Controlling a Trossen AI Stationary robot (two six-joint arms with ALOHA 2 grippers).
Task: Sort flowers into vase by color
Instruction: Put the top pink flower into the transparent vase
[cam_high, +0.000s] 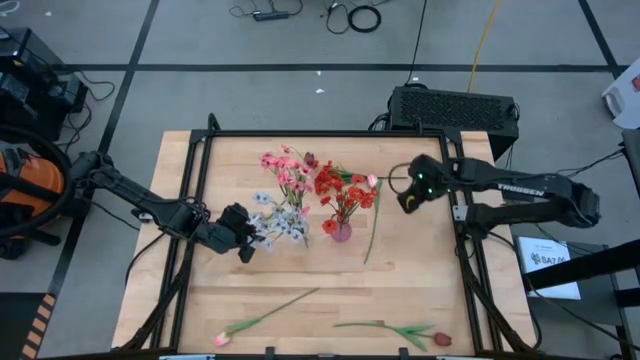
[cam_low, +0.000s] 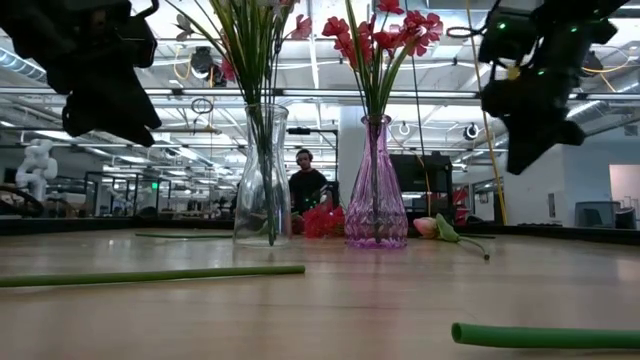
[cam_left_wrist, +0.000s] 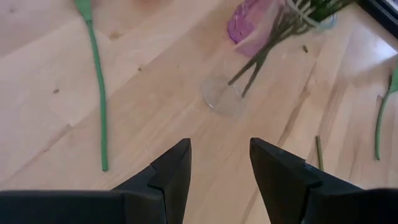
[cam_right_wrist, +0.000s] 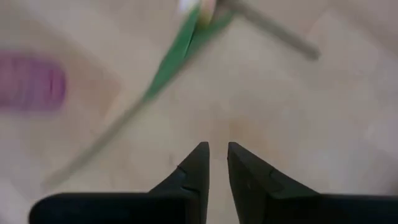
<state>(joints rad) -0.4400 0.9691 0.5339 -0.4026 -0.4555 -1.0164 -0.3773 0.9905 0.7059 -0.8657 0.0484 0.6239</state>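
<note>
A clear vase (cam_high: 287, 222) (cam_low: 262, 180) holds pink and pale white-blue blooms. A purple vase (cam_high: 341, 232) (cam_low: 376, 185) beside it holds red blooms. A pink-bloomed stem (cam_high: 373, 215) (cam_right_wrist: 177, 53) lies on the table right of the purple vase. Another pink stem (cam_high: 265, 315) and a red stem (cam_high: 395, 330) lie by the near edge. My left gripper (cam_high: 243, 243) (cam_left_wrist: 221, 146) hovers open just left of the clear vase, empty. My right gripper (cam_high: 408, 203) (cam_right_wrist: 216, 146) hangs above the table right of the lying pink stem, its fingers nearly together and empty.
A black frame (cam_high: 200, 180) borders the wooden table. A black box (cam_high: 455, 105) sits past the far edge. In the low view a person (cam_low: 305, 180) sits far behind the vases. Bare wood lies between the vases and the two near-edge stems.
</note>
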